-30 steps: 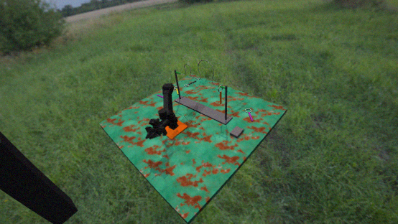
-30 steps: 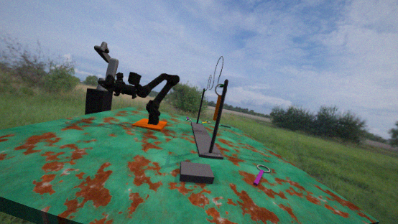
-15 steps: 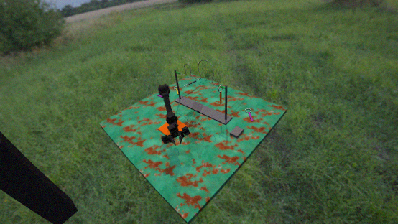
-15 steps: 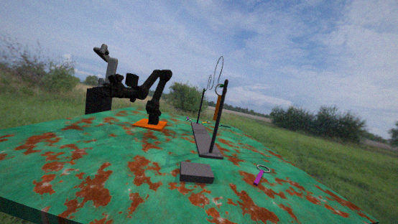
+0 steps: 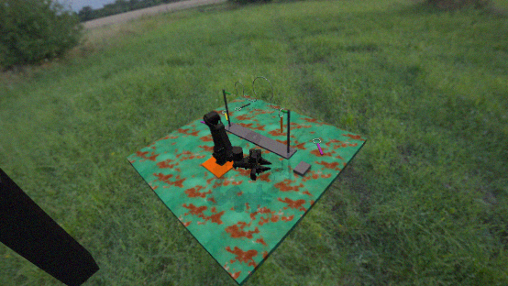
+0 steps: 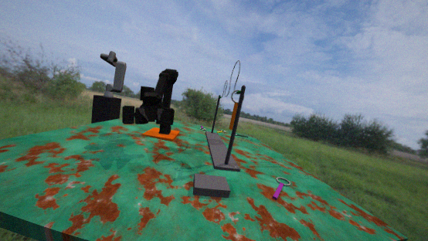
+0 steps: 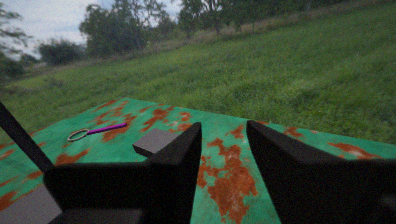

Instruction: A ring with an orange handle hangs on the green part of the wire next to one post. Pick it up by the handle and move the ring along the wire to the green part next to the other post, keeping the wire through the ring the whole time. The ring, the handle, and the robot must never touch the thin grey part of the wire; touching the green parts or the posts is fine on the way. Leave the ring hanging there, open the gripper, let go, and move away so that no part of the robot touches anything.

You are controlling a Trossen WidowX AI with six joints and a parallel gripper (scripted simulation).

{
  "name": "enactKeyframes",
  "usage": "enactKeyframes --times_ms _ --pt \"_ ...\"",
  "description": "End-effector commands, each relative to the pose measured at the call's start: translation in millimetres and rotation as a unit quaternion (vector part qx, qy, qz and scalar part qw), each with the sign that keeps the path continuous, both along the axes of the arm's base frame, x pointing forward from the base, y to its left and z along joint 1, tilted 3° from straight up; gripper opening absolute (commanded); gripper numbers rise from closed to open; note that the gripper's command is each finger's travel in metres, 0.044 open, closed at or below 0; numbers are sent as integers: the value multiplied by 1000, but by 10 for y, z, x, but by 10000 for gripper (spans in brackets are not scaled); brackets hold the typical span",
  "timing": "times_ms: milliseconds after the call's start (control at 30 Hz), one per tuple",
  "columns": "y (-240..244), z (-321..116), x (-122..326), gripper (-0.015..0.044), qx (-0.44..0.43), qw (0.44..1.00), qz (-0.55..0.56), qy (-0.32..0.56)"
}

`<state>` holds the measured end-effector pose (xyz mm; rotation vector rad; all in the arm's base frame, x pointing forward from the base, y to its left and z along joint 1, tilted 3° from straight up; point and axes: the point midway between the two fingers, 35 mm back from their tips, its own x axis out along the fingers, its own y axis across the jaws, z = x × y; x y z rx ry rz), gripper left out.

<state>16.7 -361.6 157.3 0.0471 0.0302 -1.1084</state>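
The ring (image 5: 281,110) (image 6: 233,116) with its orange handle (image 5: 281,125) hangs on the green wire part beside the near post (image 5: 289,133) (image 6: 235,127). The handle points down. The thin grey wire makes large loops toward the far post (image 5: 226,107) (image 6: 215,116), which has a green part (image 5: 227,93) at its top. My gripper (image 5: 270,165) (image 7: 223,126) is partly open and empty. It is low, on the robot's side of the base plate, away from the ring and handle. The wrist view does not show the orange-handled ring.
A grey base plate (image 5: 259,138) (image 6: 219,151) joins the posts. A grey block (image 5: 302,168) (image 6: 211,185) (image 7: 156,141) and a magenta-handled ring (image 5: 320,148) (image 6: 278,191) (image 7: 106,129) lie near the near post. A yellow-handled ring and a dark-handled one lie farther back.
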Motion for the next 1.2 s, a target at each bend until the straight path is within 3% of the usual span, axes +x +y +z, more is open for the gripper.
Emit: enactKeyframes --times_ms 0,367,633,933,1167 --pt "108 -118 560 160 -3 991 136 14" --pt "909 -432 1821 160 -31 868 495 16" --pt "924 -429 1845 160 -31 865 501 16" --pt "930 18 2369 160 -33 865 501 15" --pt "934 58 2433 160 -33 865 501 14"
